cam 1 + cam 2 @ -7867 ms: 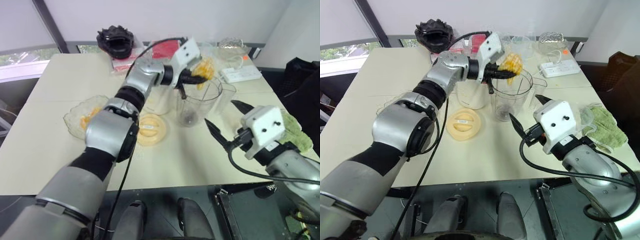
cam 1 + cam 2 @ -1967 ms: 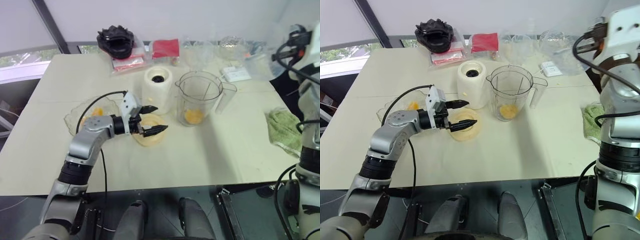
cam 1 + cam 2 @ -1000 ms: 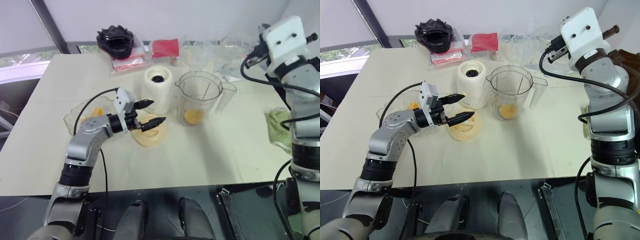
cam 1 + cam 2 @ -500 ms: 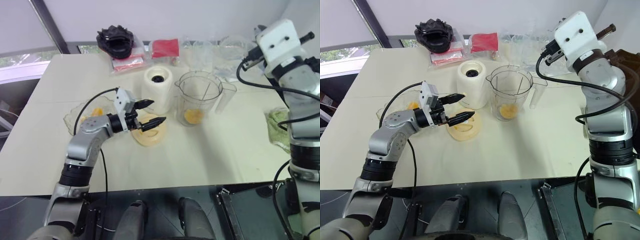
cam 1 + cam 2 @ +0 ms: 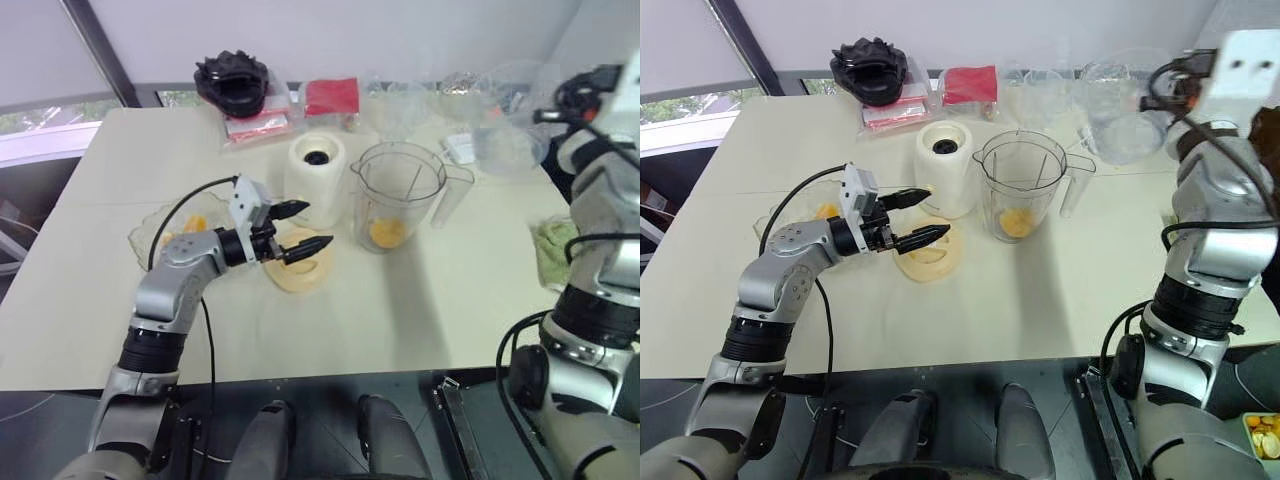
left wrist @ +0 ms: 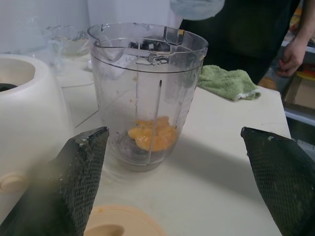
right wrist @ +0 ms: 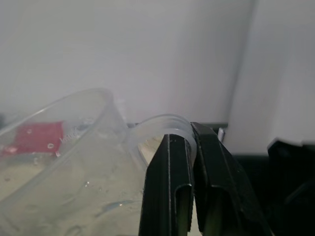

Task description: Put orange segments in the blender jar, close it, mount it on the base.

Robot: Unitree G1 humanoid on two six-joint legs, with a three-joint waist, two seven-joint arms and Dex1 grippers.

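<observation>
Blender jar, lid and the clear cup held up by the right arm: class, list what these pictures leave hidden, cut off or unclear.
- blender jar: the orange segments lie in one heap, so their number is unclear; they hide part of the blade.
- lid: the left gripper, open above it, covers part; the left wrist view's edge cuts it off.
- clear cup: blurred; the right wrist view, where the right gripper pinches its handle, leaves any contents unclear.

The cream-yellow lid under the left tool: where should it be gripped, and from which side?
The lid lies flat on the table, between the glass bowl and the blender jar, with a raised tab at its centre. Probably best: come straight down and pinch across that tab. The rim sits flush on the table, so it gives little purchase. The left tool is open above it.
</observation>
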